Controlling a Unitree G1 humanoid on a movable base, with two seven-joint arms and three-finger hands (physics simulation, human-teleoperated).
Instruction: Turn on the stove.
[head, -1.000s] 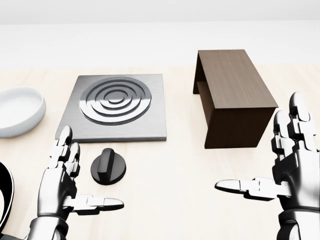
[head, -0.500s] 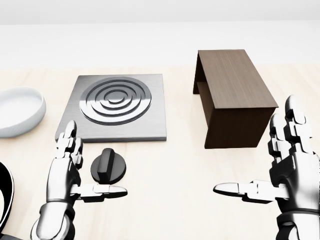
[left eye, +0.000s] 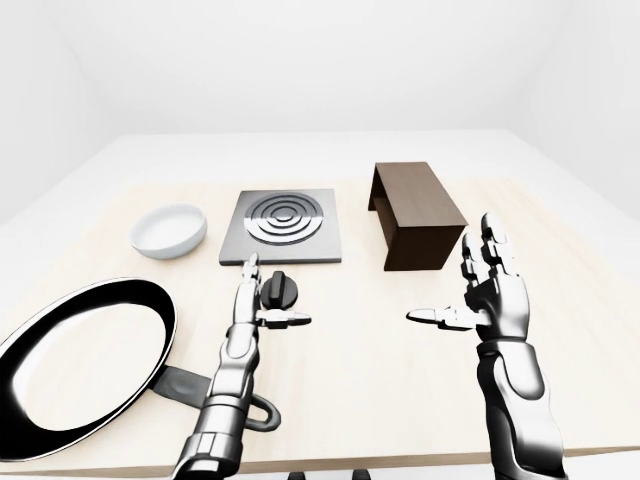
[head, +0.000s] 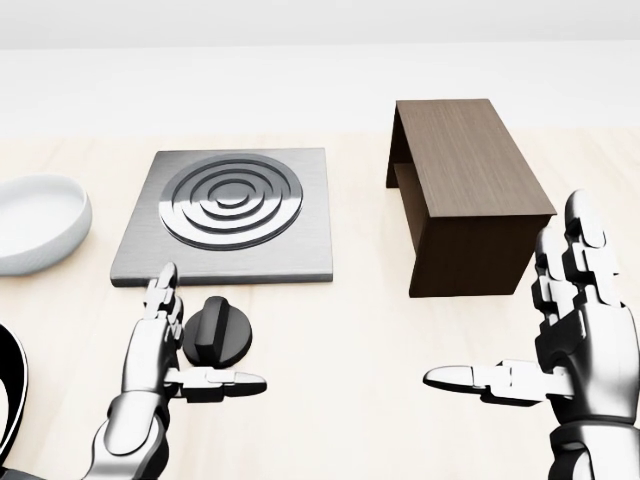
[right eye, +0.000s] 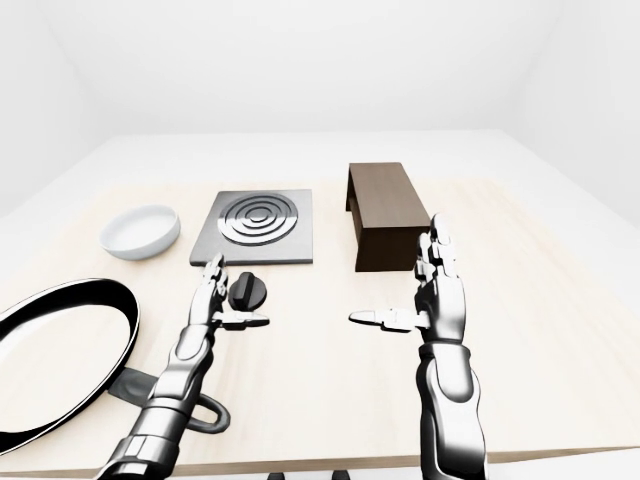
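The left hand (head: 160, 365) stands edge-up with its fingers (head: 160, 300) straight and spread from the thumb (head: 225, 382), which juts out sideways toward the right of the head view; nothing is in its grasp. Tucked into that open angle, just to the right of the fingers and just above the thumb, sits the round black stove knob with a raised bar handle (head: 217, 333). Whether any finger touches it I cannot tell, though they look barely apart. The bar's long axis runs nearly up and down in the head view, tilted slightly, pointing toward the square brushed-steel stove plate with concentric rings (head: 232, 213) that lies just above it on the pale wooden table (head: 340, 400). The right hand (head: 580, 350) is also spread wide and empty, well off to the right beside the dark brown wooden box-shaped stand (head: 465, 190). So the left hand is plainly nearer, and I judge it need only close rightward round the bar and twist.
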